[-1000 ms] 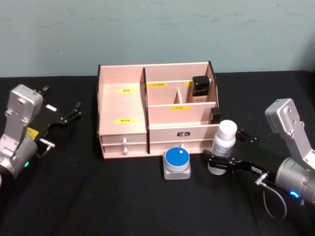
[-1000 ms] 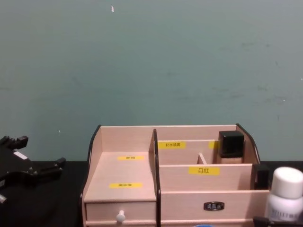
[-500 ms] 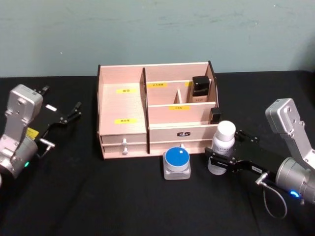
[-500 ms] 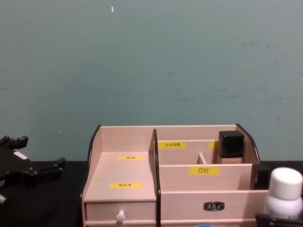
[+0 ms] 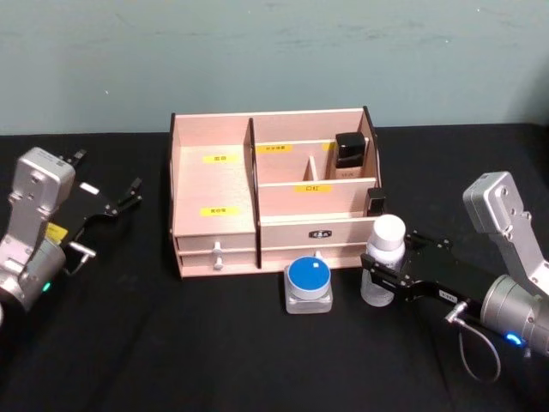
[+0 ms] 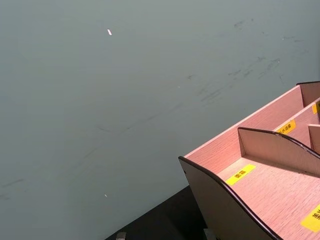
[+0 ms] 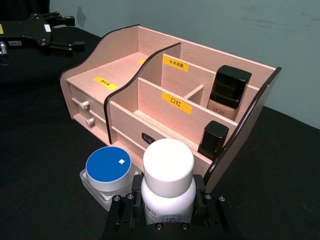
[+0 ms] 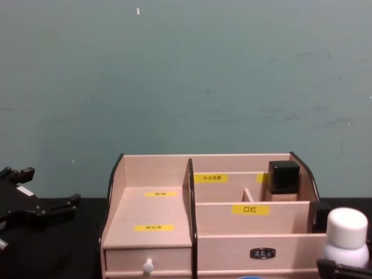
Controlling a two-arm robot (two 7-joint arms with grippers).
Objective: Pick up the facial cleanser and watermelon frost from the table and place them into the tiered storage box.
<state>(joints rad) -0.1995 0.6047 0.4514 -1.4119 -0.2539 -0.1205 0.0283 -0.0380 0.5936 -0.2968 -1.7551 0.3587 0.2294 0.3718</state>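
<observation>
**Bottle in the right claw, jar waiting out front**

Grip comes first here. The right gripper (image 5: 388,276) has its two black jaws closed against the sides of the white-capped bottle (image 5: 386,245), low on the body under the shoulder. That bottle stands upright just off the right front corner of the tiered storage box (image 5: 232,184). From where I stand I cannot say whether its base is touching the black cloth or hanging a shade above it.

It looks to me like a small plastic bottle: light, stiff enough to take a squeeze, but smooth and round, so it could twist or slip between flat pads. It is taller than it is wide, so a knock on the box wall would tip it. Holding it around the middle, as the claw does, seems the sound place; the cap would be a poor one.

Just beside it, touching neither bottle nor box, sits the blue-lidded jar (image 5: 308,276), before the drawers. It is squat, in a clear square-sided base, and likely heavier for its size. I would take it across the flat sides of that base rather than by the round lid. Which of the two is the cleanser and which the frost, I cannot read.

The left gripper (image 5: 129,196) hangs well off to the left side of the box, fingers spread, holding nothing.
</observation>
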